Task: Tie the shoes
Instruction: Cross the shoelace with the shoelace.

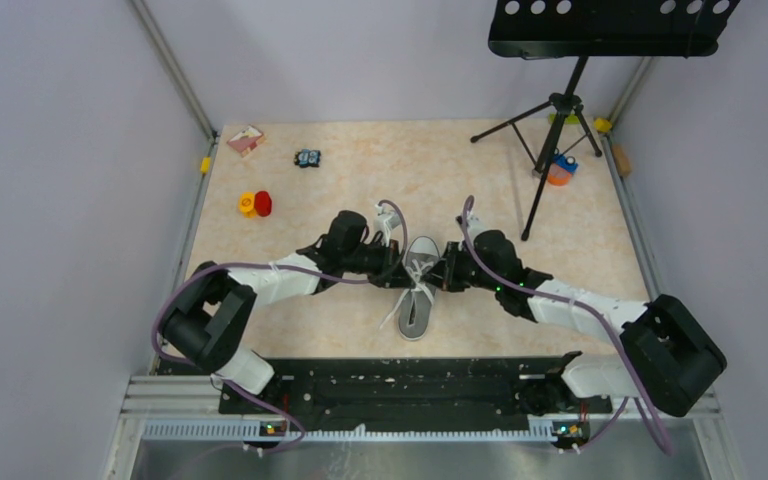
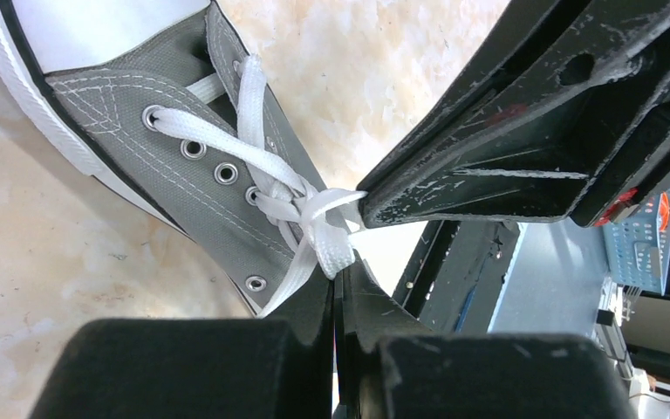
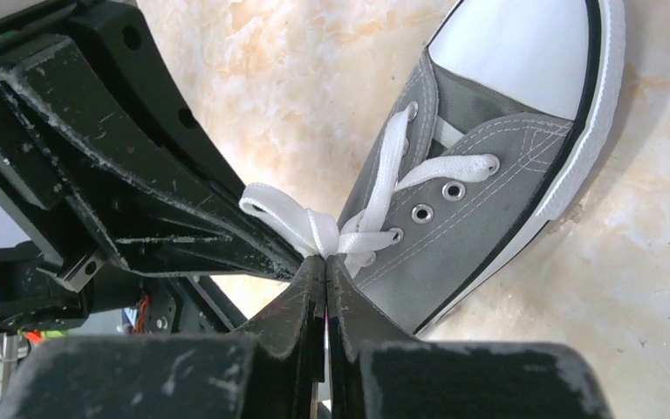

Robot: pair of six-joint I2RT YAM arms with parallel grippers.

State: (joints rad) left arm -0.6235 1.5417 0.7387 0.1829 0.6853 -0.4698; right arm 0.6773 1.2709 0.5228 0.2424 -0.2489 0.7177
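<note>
Marbled tabletop [image 1: 380, 180], grey sneaker [image 1: 418, 315] centred.
Your left gripper [image 2: 338, 275] and right gripper [image 3: 325, 262] seem clamped on its white laces [image 2: 253, 153].

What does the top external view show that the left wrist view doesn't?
Top external only: the whole shoe heel to toe, loose ends of the laces trailing off it, both arms, a music stand, and small red and yellow things at the far left.
Left wrist only: the metal eyelets, and the exact spot where the left gripper and right gripper pinch the laces.
Both: grey shoe, white laces, both grippers shut at the lacing, marbled table.
</note>
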